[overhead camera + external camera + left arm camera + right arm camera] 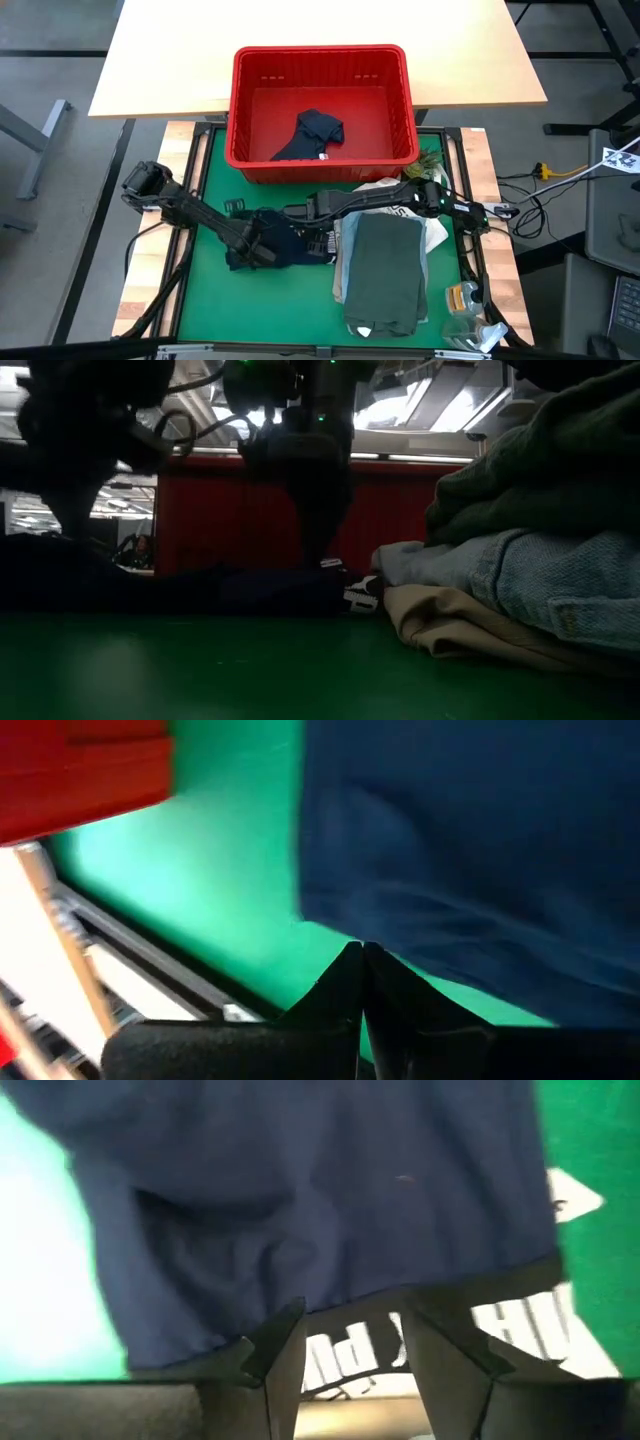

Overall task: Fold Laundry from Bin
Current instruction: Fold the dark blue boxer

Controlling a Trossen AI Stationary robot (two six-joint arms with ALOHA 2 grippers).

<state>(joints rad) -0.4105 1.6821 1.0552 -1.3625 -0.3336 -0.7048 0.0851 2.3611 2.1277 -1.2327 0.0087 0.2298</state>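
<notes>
Navy shorts (290,248) lie flat on the green mat (215,300), and their white-lettered waistband (345,1368) is turned toward the pile of folded laundry. My left gripper (262,250) is shut at the shorts' left part; in its wrist view the fingertips (360,952) meet at the cloth's edge (330,925). My right gripper (350,1345) points down over the waistband, open, one finger on either side of the letters. In the low view the right gripper (322,560) stands just above the shorts (280,588). The red bin (320,52) holds a dark navy garment (312,135). My left gripper's shut fingertips stand right at the edge of the navy shorts, slanting down from the table's left. I cannot tell whether they touch the cloth or have any of it between them.
A pile of folded laundry lies right of the shorts: an olive-green piece (385,270) on top, then light blue denim (520,575), then beige (470,625). White printed cloth (385,188) shows behind the pile. Small clutter (465,300) sits at the near right corner. The bin stands along the mat's far edge.
</notes>
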